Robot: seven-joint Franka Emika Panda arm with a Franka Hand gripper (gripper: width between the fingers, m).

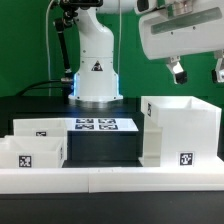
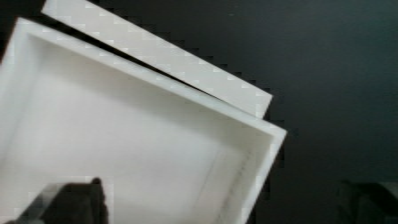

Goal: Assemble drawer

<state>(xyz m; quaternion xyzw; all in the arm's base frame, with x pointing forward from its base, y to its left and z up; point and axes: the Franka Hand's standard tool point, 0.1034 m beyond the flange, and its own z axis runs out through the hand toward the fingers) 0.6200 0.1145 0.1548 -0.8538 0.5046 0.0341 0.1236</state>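
The drawer's large white casing [image 1: 180,128] stands on the black table at the exterior view's right, with a tag low on its front. Two shallow white trays [image 1: 40,128] [image 1: 24,156] lie at the exterior view's left, each with a tag. My gripper [image 1: 198,72] hangs open and empty well above the casing. In the wrist view the casing [image 2: 143,130] fills most of the picture below me. One dark fingertip [image 2: 71,205] shows over its white surface, the other [image 2: 374,200] over the black table. The gripper [image 2: 222,208] holds nothing.
The marker board [image 1: 105,125] lies flat in front of the robot base [image 1: 97,70]. A long low white border wall [image 1: 110,180] runs along the table's near edge. Black table surface [image 2: 338,80] lies beside the casing.
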